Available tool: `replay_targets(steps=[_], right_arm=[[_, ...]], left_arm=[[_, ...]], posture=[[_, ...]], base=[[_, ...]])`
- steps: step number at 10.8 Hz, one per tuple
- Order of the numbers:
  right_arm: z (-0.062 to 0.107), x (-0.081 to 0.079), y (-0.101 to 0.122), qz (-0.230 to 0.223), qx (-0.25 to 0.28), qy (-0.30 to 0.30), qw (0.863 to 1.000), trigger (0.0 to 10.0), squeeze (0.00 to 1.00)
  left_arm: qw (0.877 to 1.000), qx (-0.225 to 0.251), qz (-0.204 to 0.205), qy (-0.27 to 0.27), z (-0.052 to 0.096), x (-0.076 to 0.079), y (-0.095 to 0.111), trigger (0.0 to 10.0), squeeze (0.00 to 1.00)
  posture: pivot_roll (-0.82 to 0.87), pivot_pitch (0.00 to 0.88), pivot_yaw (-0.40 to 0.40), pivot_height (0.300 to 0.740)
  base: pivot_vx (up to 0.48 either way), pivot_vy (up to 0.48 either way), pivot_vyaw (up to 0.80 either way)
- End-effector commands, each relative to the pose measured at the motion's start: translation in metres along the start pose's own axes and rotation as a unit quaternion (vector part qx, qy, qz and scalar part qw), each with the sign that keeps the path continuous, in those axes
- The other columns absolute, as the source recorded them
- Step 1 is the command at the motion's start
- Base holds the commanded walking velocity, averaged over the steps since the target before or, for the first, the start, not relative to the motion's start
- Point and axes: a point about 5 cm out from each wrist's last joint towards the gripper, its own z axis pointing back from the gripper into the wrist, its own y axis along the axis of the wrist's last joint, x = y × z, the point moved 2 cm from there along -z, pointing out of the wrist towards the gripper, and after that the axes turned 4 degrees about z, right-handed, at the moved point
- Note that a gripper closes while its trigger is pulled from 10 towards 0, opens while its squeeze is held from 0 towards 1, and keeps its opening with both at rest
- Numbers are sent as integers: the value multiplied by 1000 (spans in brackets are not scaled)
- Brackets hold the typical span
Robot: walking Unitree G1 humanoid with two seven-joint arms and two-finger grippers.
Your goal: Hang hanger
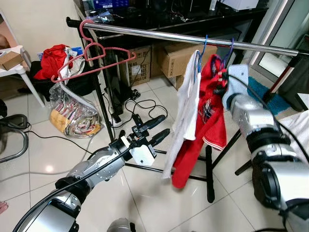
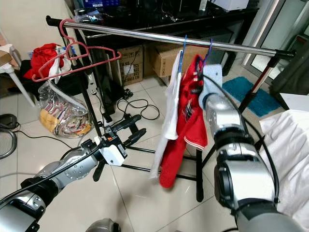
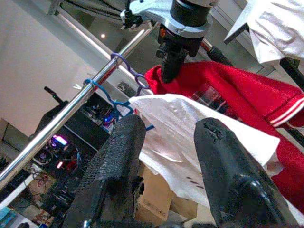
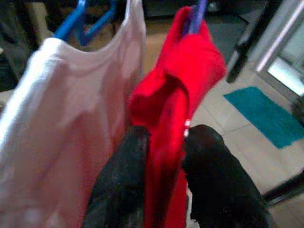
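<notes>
Chrome rail (image 1: 193,39) crosses the room above pale floor tiles (image 1: 43,150), cardboard boxes (image 1: 181,58) behind it. At one o'clock a red shirt (image 1: 210,116) hangs on a purple hanger (image 1: 228,50); the right gripper (image 4: 164,142) pinches its cloth. Beside it hangs a white shirt (image 1: 186,111) on a blue hanger (image 1: 202,50). At eleven o'clock hangs an empty pink hanger (image 1: 94,55). Near the centre the left gripper (image 1: 154,130) is spread wide, holding nothing.

A lived-in home room: glossy white floor tiles (image 1: 145,203), a chrome clothes rail (image 1: 193,38) at twelve o'clock, brown cardboard boxes (image 1: 176,58) beneath a black desk (image 1: 183,19), a white plastic chair (image 1: 17,67) at ten o'clock.
</notes>
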Motion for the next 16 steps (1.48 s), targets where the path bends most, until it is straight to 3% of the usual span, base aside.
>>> replay_targets(steps=[1,2,3,4,6,8,11,14,16], right_arm=[[1,-1,4,-1,11,7,1000,10000,604],[3,0,2,0,14,10,1000,10000,0],[6,4,-3,11,21,8,1000,10000,0],[18,21,-26,34,29,-29,999,10000,0],[32,27,-37,-13,48,-30,998,10000,0],[47,28,-36,-23,99,-38,994,10000,0],[53,17,-71,0,86,-31,996,10000,0],[64,-13,-136,49,46,32,997,10000,0],[74,-17,-166,64,20,44,997,10000,0]], left_arm=[[1000,-4,-1,-14,0,5,-1,10000,0],[1000,-6,4,-9,0,4,-1,10000,0],[1000,-8,10,-3,0,4,-1,10000,0],[999,-21,28,15,2,7,-4,10000,0],[997,-31,53,37,6,9,-6,10000,0],[993,-45,88,70,9,10,-10,10000,0],[970,-91,183,134,16,21,-20,10000,0],[927,-173,282,177,41,48,-37,10000,0],[900,-220,318,204,56,56,-48,10000,0]], posture=[[122,0,-37,740],[122,0,-37,740],[122,0,-37,740],[122,0,-37,740],[108,0,-36,740],[98,0,-34,740],[99,0,-38,740],[125,0,-55,740],[132,0,-61,740]], base=[[0,0,0],[0,0,0],[0,0,0],[0,0,0],[0,0,0],[0,0,0],[0,0,0],[0,0,0],[0,0,0]])
